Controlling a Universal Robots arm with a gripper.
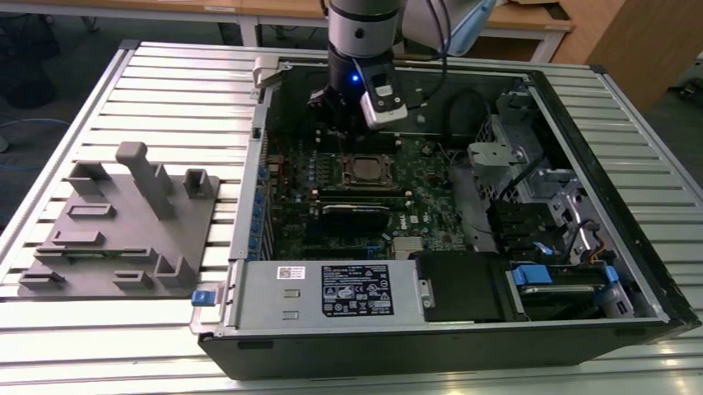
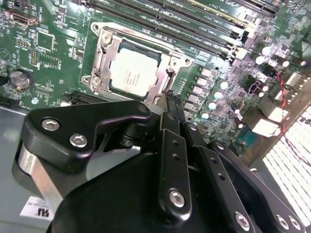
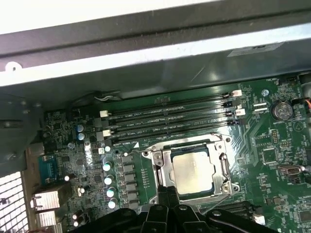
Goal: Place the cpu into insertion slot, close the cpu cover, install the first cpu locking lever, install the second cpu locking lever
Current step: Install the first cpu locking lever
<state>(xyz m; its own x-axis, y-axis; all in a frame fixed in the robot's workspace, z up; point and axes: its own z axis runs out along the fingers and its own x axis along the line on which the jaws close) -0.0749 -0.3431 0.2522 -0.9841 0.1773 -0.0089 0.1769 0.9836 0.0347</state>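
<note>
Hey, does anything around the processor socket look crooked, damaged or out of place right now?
Nothing stands out. The cpu sits square in the insertion slot, the cpu cover looks flat around it, and the gripper, shut, hangs by the slot's edge. No bent or loose parts show.

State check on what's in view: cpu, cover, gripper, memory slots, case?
cpu: in place, metal top showing.
cover: down flat, framing the cpu.
gripper: shut, nothing seen between its fingers, tips just beside the cover.
memory slots: all but one empty.
case: lying flat, side open.
</note>
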